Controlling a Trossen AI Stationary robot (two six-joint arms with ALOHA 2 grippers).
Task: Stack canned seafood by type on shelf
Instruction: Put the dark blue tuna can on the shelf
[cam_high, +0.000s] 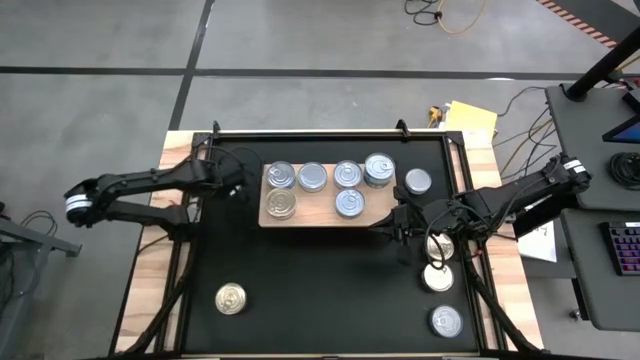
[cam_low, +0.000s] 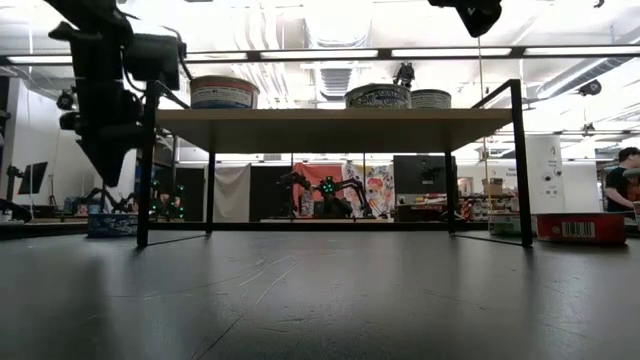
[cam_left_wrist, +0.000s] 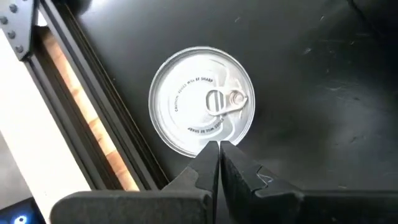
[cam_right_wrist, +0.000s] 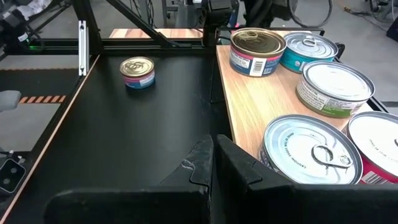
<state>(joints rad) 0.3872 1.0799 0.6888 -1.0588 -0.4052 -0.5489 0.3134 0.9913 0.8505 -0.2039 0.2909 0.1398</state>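
Observation:
The light-wood shelf (cam_high: 318, 208) stands on thin black legs on the black mat. Several tins rest on it, among them a gold-lidded one (cam_high: 281, 204) and a silver one (cam_high: 349, 203). My left gripper (cam_high: 244, 184) is shut and hangs off the shelf's left end, above a silver pull-tab tin (cam_left_wrist: 202, 102) that lies on the mat; my arm hides this tin in the high view. My right gripper (cam_right_wrist: 212, 152) is shut and hovers by the shelf's near right corner (cam_high: 392, 218), close to a silver tin (cam_right_wrist: 311, 155). More tins lie on the mat: one gold-lidded (cam_high: 230, 298), several at the right (cam_high: 437, 277).
Black frame rails (cam_left_wrist: 81, 112) run close beside the tin under my left gripper, with the table's wood edge (cam_left_wrist: 74, 118) past them. One more tin (cam_high: 418, 181) lies on the mat right of the shelf. Bare mat stretches across the near middle (cam_high: 330, 290).

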